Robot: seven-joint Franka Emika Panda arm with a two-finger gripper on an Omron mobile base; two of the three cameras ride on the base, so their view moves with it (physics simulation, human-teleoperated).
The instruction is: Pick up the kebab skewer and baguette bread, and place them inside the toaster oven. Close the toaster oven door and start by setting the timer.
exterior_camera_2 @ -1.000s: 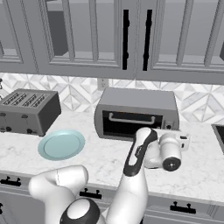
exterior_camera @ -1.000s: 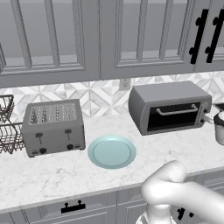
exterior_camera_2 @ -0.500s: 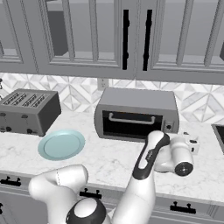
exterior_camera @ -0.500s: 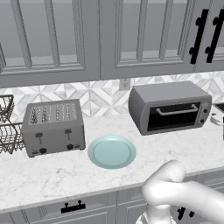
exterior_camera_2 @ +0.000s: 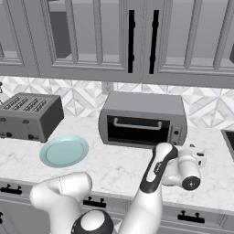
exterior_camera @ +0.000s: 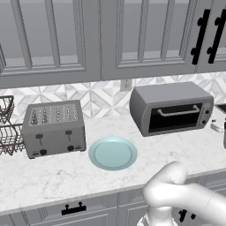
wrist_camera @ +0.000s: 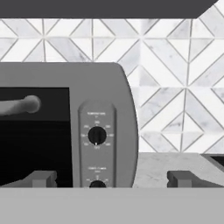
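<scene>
The toaster oven [exterior_camera_2: 144, 118] stands at the back of the counter, and the toaster oven door [exterior_camera_2: 137, 130] is closed, its bar handle [exterior_camera_2: 136, 124] across the dark glass. My gripper [exterior_camera_2: 199, 157] hovers just off the oven's right front corner. In the hand view my gripper [wrist_camera: 111, 179] is open and holds nothing. It faces the oven's control panel, with the upper dial [wrist_camera: 97, 135] straight ahead and a lower knob [wrist_camera: 97, 184] beneath it. The pale blue plate [exterior_camera: 112, 153] is bare. The kebab skewer and the baguette bread are out of view.
A grey four-slot toaster [exterior_camera: 54, 128] stands left of the plate, with a wire dish rack [exterior_camera: 6, 128] beyond it at the far left. A dark sink edge [exterior_camera_2: 228, 139] lies to the right of the oven. Cabinets hang above the counter.
The arm has swung further right along the counter front, carrying the open hand past the oven door toward its right end. Nothing else has moved.
</scene>
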